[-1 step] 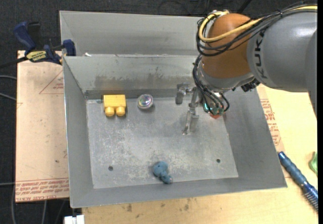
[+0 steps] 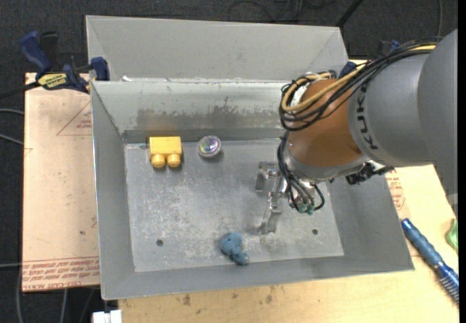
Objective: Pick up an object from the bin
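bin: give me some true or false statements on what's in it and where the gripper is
1. A yellow block lies by the far wall of the bin, towards the left. True.
2. The gripper holds the blue thing. False: the blue thing lies on the floor by the near wall, left of the gripper.
3. A small round silvery thing lies just right of the yellow block. True.
4. The bin holds a heap. False: three things lie apart.

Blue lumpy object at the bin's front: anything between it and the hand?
Nothing visible. Only bare bin floor separates the hand from the blue lumpy object; the yellow block and silvery round piece lie by the back wall.
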Motion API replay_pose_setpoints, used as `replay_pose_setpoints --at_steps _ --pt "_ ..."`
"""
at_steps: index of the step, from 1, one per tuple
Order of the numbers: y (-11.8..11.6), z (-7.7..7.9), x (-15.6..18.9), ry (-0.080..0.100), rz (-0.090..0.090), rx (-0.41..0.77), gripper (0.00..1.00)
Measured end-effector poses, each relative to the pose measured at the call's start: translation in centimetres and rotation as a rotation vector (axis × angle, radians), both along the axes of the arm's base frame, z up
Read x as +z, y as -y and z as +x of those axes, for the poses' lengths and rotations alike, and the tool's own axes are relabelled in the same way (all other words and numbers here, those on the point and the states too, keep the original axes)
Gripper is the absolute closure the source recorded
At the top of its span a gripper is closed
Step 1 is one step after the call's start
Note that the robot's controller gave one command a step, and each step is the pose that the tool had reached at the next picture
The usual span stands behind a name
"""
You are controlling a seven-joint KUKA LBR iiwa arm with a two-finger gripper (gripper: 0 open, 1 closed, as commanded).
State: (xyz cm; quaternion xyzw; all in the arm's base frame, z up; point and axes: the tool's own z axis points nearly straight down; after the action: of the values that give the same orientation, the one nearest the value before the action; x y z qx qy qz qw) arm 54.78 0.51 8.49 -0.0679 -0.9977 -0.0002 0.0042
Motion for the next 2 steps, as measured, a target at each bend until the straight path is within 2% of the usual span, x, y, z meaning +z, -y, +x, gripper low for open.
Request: replay_pose_setpoints --at_steps 1,2 --pt "5.4 2.9 11.1 0.017 -0.002 -0.332 0.00" --pt "14.1 7.0 4.1 0.009 -0.003 -0.104 0.00"
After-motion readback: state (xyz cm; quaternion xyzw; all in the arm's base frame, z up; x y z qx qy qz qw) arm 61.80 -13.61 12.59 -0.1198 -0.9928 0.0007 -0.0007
